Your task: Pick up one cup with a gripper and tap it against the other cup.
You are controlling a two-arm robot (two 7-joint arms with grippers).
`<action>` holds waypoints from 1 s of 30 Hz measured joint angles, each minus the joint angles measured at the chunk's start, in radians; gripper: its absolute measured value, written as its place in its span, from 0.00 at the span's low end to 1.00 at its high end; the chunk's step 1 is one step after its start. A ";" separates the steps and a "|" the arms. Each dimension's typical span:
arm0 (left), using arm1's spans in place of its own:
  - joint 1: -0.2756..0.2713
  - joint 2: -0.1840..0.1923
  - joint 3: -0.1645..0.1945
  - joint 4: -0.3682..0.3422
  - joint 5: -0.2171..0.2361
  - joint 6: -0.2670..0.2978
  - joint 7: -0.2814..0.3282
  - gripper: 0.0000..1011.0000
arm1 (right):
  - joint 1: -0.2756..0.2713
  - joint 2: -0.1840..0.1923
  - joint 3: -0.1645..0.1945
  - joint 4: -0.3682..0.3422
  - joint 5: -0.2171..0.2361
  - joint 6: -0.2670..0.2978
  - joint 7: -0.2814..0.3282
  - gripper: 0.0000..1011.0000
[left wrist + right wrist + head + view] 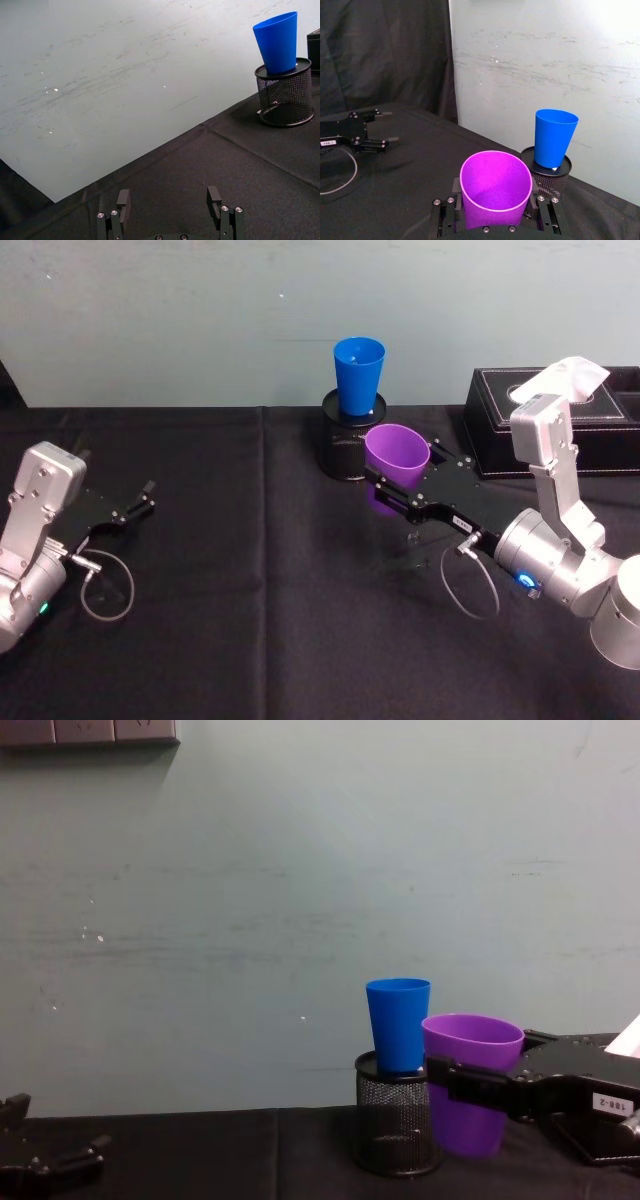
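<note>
Purple cup [397,455] rides upright, pinched at mid-wall between the right gripper's [400,478] fingers and, by the look of it, well clear of the tabletop [250,590]. Blue cup [358,375] stands on the mesh holder [345,450], just beyond and slightly left, near but apart, so a short forward-left nudge should tap them. Left gripper [140,502] sits well off left, fingers spread.
</note>
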 joint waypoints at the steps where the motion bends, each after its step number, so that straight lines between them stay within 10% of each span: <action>1: 0.000 0.000 0.000 0.000 0.000 0.000 0.000 0.99 | 0.000 0.000 0.000 0.000 0.000 0.000 0.000 0.73; 30: 0.000 0.000 0.000 0.000 0.000 0.000 0.000 0.99 | 0.000 0.000 0.000 0.000 0.000 0.000 0.000 0.73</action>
